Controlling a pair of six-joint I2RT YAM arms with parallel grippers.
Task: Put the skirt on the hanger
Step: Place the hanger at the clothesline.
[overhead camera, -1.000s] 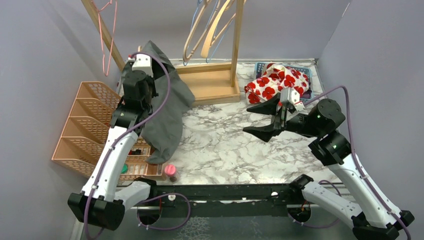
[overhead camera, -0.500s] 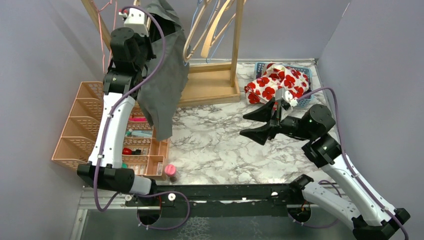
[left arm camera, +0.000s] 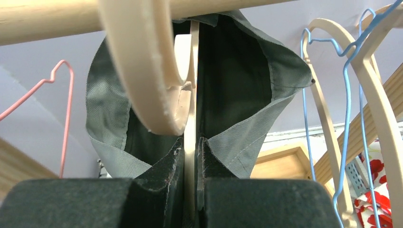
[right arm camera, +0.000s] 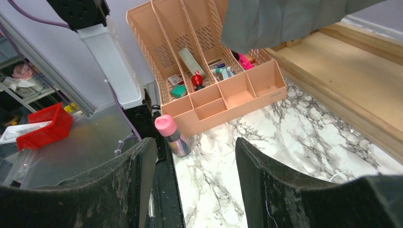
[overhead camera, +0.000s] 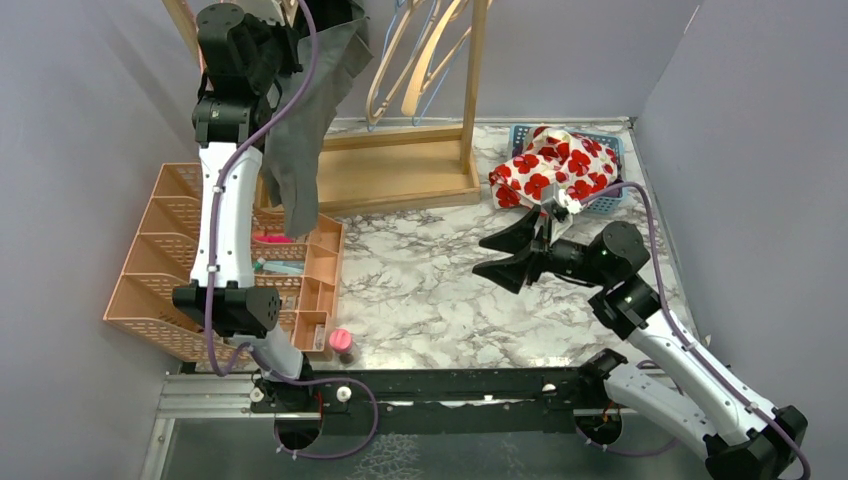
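Almost done; left pincer [left arm camera: 189, 164] squeezes the grey skirt's hanger [left arm camera: 142, 85] at the far rail [left arm camera: 43, 19]; letting go is left; right pincer [overhead camera: 480, 257] gapes wide, empty.

Soft, even light; near foreground slightly blurred in wrist views.

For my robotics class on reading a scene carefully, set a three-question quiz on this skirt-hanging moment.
1. True or false: the right claw holds the grey skirt.
2. The basket holding the flowered cloth is: A blue, B green, C orange.
3. Fill in: the left claw is ___ on the hanger.
Key: 1 false; 2 A; 3 shut.
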